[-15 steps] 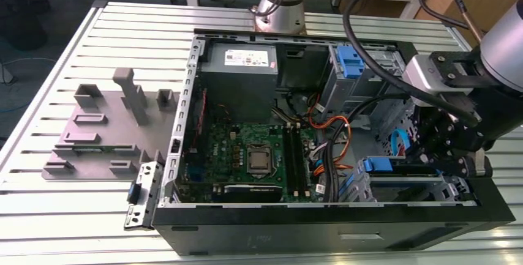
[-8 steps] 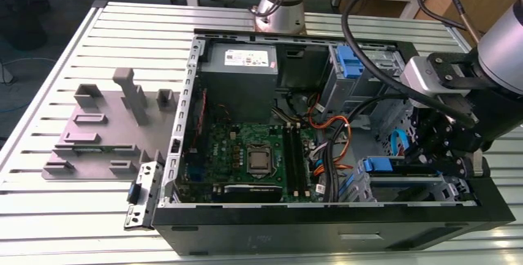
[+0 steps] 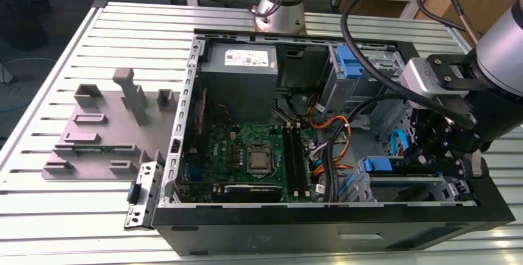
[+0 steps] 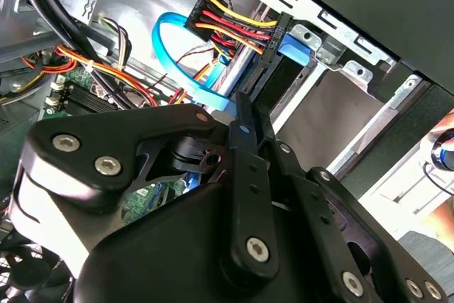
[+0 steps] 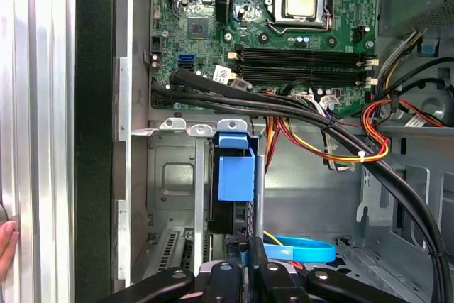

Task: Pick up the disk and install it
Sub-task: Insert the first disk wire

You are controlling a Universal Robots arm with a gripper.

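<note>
Blue plastic is marking the far end of the disk (image 5: 234,179) for me: the carrier's tab is pointing away from the gripper (image 5: 246,252) and toward the motherboard (image 5: 284,26). I am seeing the disk standing on its thin edge inside the metal drive bay (image 5: 174,175). Its long axis is running straight out from the fingertips, in line with the wrist rather than across it. The jaws are sitting nearly together, and as I am reading both wrist views, they are pinching the near edge of the disk between them. In the exterior view all of this is lying in the lower right of the frame, inside the computer case (image 3: 327,234), with the disk reaching from the gripper toward the exterior view's left. I am judging that the only free direction is lying along that axis — the bay's walls are hugging both faces, and a blue data cable (image 5: 305,250) is looping just beside the fingers.
</note>
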